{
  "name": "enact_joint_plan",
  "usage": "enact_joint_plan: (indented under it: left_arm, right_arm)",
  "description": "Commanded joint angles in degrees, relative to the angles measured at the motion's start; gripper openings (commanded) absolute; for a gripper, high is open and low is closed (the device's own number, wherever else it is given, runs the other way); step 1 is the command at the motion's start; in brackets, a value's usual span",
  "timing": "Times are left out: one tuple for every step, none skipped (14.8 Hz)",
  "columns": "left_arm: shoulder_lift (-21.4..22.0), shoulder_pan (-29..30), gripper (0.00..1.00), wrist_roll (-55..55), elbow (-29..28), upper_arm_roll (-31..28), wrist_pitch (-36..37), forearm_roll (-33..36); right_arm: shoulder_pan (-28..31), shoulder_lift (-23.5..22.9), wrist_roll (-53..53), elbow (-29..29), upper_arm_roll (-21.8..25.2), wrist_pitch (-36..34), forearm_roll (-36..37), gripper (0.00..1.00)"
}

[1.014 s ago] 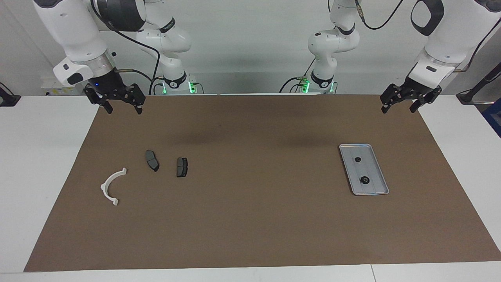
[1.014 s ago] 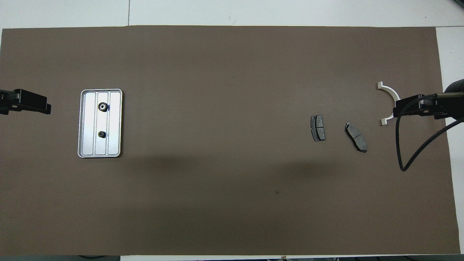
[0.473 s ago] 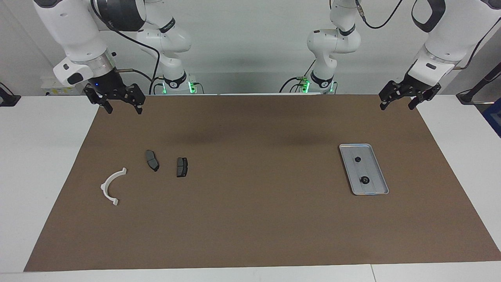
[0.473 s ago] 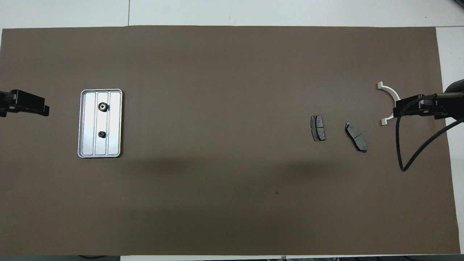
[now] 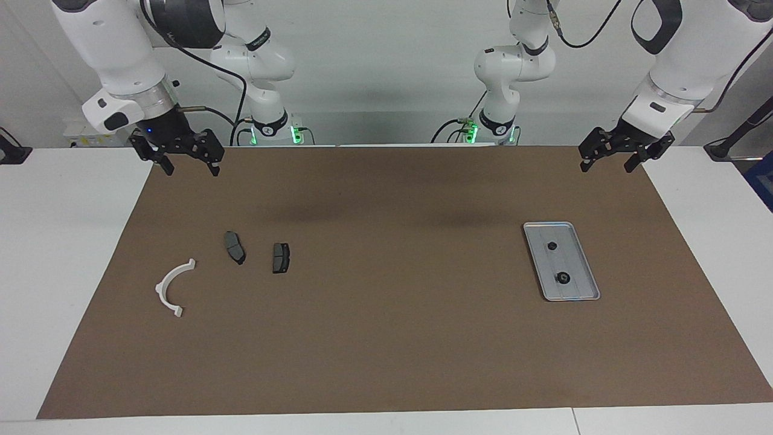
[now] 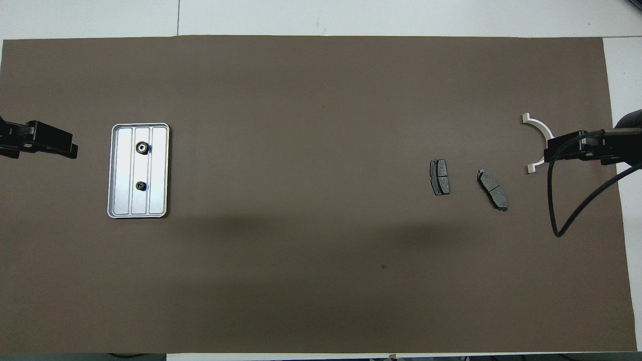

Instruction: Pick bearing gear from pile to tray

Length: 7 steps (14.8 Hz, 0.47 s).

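The silver-grey tray [image 5: 581,266] lies on the brown mat toward the left arm's end and also shows in the overhead view [image 6: 159,170]. Two small black round pieces [image 5: 551,246] [image 5: 562,278] lie in it. The pile's white half-ring bracket [image 5: 160,289] and two dark brake pads [image 5: 234,247] [image 5: 281,258] lie toward the right arm's end. My left gripper [image 5: 606,166] is open and empty, raised over the mat's edge. My right gripper [image 5: 192,169] is open and empty, raised over the mat's end; in the overhead view it [image 6: 551,150] covers part of the bracket [image 6: 540,125].
The brown mat [image 5: 386,338] covers most of the white table. A black cable [image 6: 567,220] hangs from the right arm over the mat's end. Both arm bases stand at the table's robot edge.
My left gripper has shifted slightly toward the middle of the table. The right arm, the tray and the parts have not moved.
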<state>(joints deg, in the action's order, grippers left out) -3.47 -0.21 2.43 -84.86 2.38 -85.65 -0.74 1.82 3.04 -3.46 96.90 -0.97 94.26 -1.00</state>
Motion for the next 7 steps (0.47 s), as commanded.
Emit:
enact_joint_plan:
  left_arm:
    - [-1.01,0.74,1.0,0.21,2.33,0.61,1.54,0.3]
    - [-1.01,0.57,1.0,0.21,2.33,0.69,1.89,0.3]
    - [-0.49,0.91,1.0,0.12,2.07,1.04,1.72,0.91]
    - [-0.14,0.57,1.0,0.12,1.89,1.05,2.15,1.0]
    - [0.3,0.39,1.0,0.12,1.72,1.05,3.03,0.92]
    - [0.48,0.39,1.0,0.12,1.8,1.13,3.64,0.83]
    - [0.57,0.56,1.0,0.12,1.72,1.13,3.74,0.83]
  right_arm:
    - [0.2,0.56,-1.11,0.39,-0.26,-0.92,0.73,1.0]
    - [0.2,0.56,-1.11,0.39,-0.26,-0.92,0.73,1.0]
    - [0.29,0.56,-1.11,0.39,-0.26,-0.92,0.73,1.0]
    - [0.2,0.56,-1.2,0.39,-0.26,-1.0,0.73,1.0]
    - [0.2,0.56,-1.2,0.39,-0.26,-1.01,0.73,1.0]
    - [0.2,0.56,-1.2,0.39,-0.26,-1.01,0.73,1.0]
    - [0.2,0.56,-1.2,0.39,-0.26,-1.01,0.73,1.0]
